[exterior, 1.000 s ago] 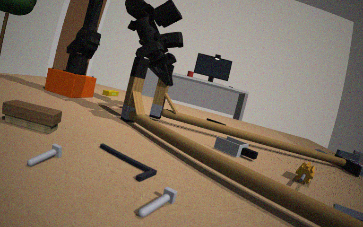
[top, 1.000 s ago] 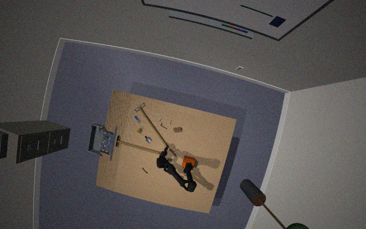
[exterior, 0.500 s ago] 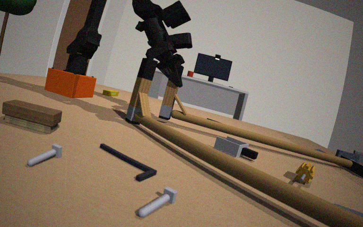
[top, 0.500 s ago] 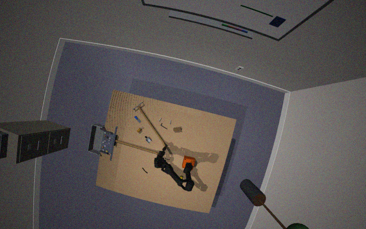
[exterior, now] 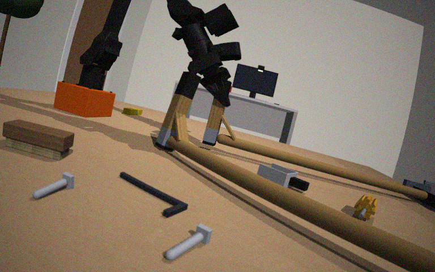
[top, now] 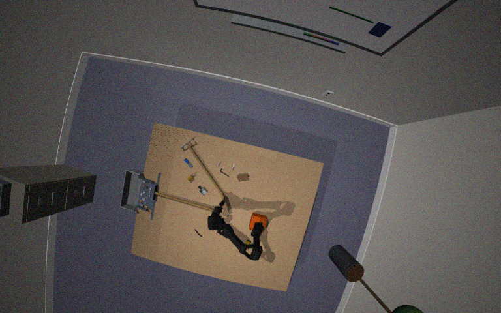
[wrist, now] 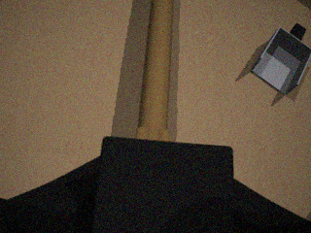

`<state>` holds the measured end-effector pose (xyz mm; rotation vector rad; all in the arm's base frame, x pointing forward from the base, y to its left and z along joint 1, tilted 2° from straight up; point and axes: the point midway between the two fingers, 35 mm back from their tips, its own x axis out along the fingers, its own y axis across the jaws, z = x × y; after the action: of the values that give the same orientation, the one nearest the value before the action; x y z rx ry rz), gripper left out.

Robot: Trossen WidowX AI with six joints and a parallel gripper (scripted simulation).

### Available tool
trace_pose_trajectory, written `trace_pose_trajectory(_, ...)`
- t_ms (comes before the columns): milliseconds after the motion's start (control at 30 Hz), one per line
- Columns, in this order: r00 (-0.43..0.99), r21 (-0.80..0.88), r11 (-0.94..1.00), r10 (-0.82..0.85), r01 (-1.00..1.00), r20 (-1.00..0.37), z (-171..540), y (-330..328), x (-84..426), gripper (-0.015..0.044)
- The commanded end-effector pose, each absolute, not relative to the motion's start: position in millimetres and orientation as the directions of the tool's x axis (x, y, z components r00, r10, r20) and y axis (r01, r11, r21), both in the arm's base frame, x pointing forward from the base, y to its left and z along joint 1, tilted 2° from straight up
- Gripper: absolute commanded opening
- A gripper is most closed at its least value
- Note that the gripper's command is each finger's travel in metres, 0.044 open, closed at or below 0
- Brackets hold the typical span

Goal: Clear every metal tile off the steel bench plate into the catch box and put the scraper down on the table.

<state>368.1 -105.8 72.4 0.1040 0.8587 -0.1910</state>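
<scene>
My gripper [top: 217, 210] [exterior: 221, 96] [wrist: 165, 182] is shut on the black-topped upright grip of the long scraper. The scraper's wooden handle [top: 184, 200] [exterior: 320, 164] [wrist: 157, 73] runs away over the table, and its dark head [top: 156, 191] is at the near edge of the steel bench plate [top: 151, 201]. Several small metal tiles [top: 149, 189] lie scattered on the plate. The open grey catch box [top: 130, 192] stands at the plate's far end; its inner floor is partly hidden. Whether the head touches the plate or a tile is too small to tell.
A second long tool [top: 207, 169] [exterior: 272, 195] with an open frame head lies close by, its upright grip [exterior: 182, 109] beside mine. A metal scoop [top: 203, 190] [exterior: 277, 175] [wrist: 277, 70], yellow gear [top: 190, 178] [exterior: 365, 205], hex key [top: 224, 172] [exterior: 150, 191] and brush [top: 242, 177] [exterior: 38, 134] lie about.
</scene>
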Motion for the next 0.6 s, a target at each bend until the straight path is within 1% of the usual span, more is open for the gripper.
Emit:
trace_pose_trajectory(0,0.639,0.025,0.979,-0.114,0.204,-0.761,68,-108,377,0.0000)
trace_pose_trajectory(567,0.640,0.024,0.979,-0.115,0.204,-0.760,69,-119,395,0.0000)
